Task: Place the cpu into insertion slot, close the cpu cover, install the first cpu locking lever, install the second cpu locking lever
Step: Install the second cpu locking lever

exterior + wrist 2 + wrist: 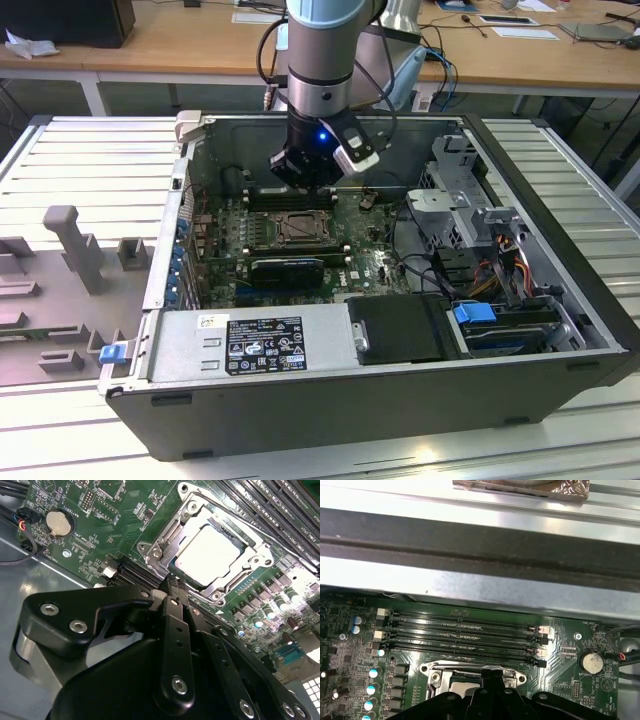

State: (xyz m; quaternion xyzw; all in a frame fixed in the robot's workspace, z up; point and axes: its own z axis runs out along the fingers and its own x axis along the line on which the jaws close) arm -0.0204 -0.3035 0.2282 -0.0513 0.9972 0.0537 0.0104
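even overhead light; glare whitens the cpu [209, 555]; near pincer [172, 587] sharp.

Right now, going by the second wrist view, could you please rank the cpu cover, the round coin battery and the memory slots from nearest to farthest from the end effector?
1. The cpu cover: right at the tip of the end effector, its edge beside the fingers.
2. The memory slots: beyond the cover, along its far side.
3. The round coin battery: off to the side on the green board.
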